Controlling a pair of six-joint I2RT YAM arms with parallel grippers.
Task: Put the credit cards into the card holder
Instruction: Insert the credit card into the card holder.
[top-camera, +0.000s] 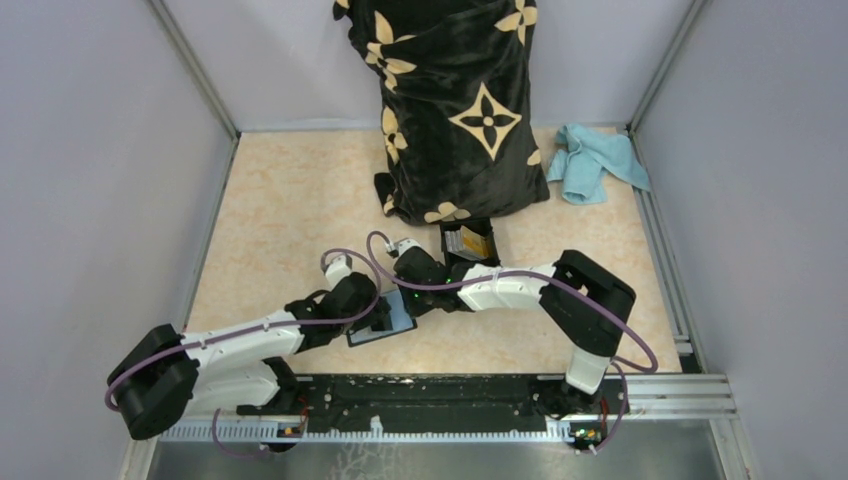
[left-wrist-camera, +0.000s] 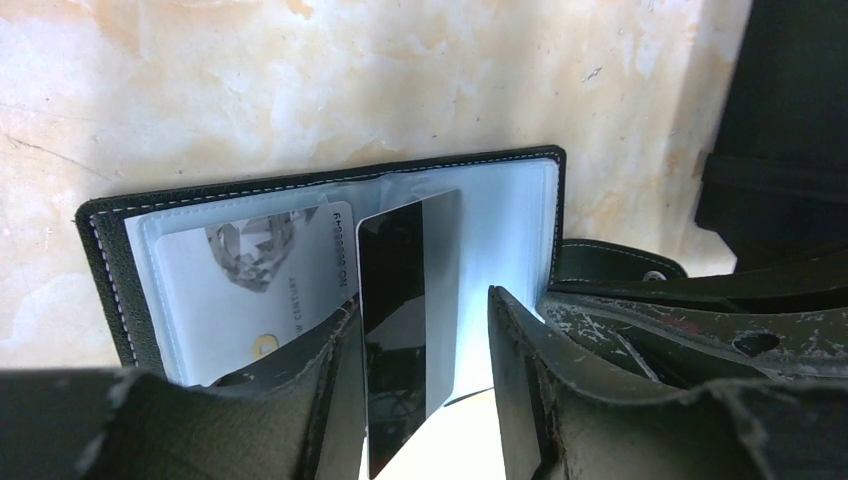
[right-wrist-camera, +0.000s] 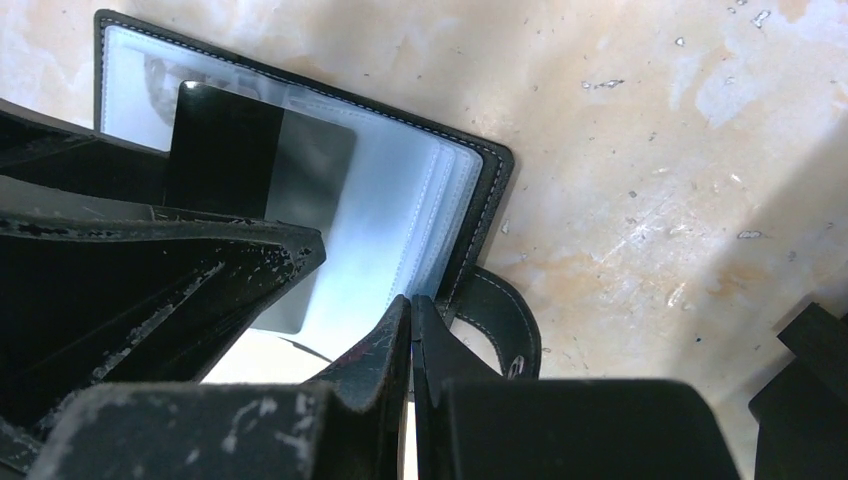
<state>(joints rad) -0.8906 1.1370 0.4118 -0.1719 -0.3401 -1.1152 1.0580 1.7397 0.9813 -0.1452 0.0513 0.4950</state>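
Observation:
The black card holder (top-camera: 372, 335) lies open on the table, its clear sleeves up. In the left wrist view (left-wrist-camera: 108, 270) a pale card (left-wrist-camera: 240, 290) with a diamond picture sits in the left pocket. A card with a black stripe (left-wrist-camera: 400, 300) stands tilted over the sleeves, its edge against one finger of my left gripper (left-wrist-camera: 420, 300), whose jaws stand apart. It also shows in the right wrist view (right-wrist-camera: 250, 150). My right gripper (right-wrist-camera: 411, 300) is shut, pinching a clear sleeve at the holder's (right-wrist-camera: 480, 180) strap side. The strap tab (right-wrist-camera: 500, 320) lies beside it.
A rigid black box (top-camera: 468, 240) with orange-gold cards stands just behind the grippers. A dark flower-patterned cloth (top-camera: 460, 100) hangs at the back. A light blue rag (top-camera: 595, 160) lies at the back right. Walls close in both sides.

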